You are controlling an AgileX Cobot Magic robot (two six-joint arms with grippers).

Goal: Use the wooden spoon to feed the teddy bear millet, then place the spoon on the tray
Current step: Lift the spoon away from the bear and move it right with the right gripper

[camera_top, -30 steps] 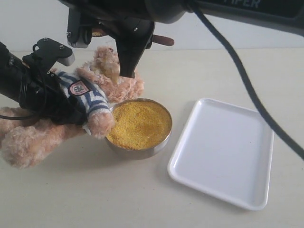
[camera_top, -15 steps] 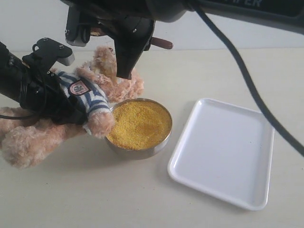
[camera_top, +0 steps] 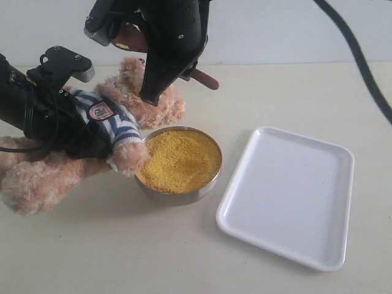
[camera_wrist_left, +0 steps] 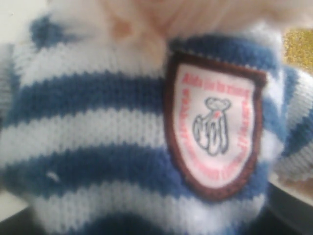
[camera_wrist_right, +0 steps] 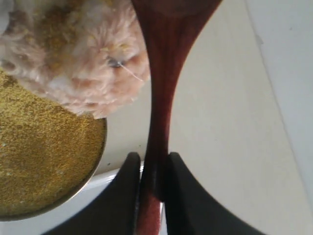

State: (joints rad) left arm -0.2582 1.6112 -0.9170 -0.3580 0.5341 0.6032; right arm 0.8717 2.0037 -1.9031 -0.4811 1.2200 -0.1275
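Right gripper (camera_wrist_right: 154,164) has rotated above the teddy bear (camera_top: 156,110), fingers (camera_wrist_right: 127,186) clamped on the wooden spoon (camera_wrist_right: 161,98) handle | left gripper (camera_top: 76,131) buried against the striped shirt (camera_wrist_left: 98,98), perhaps gripping, can't tell | millet (camera_top: 180,160) fills bowl (camera_top: 177,197) between bear and tray (camera_top: 288,196)

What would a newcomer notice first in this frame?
The striped-shirted bear stands out at left, leaning against a steel bowl brimming with yellow millet. Over its head the right gripper pinches the dark spoon by its handle. The white tray lies to the right of the bowl.
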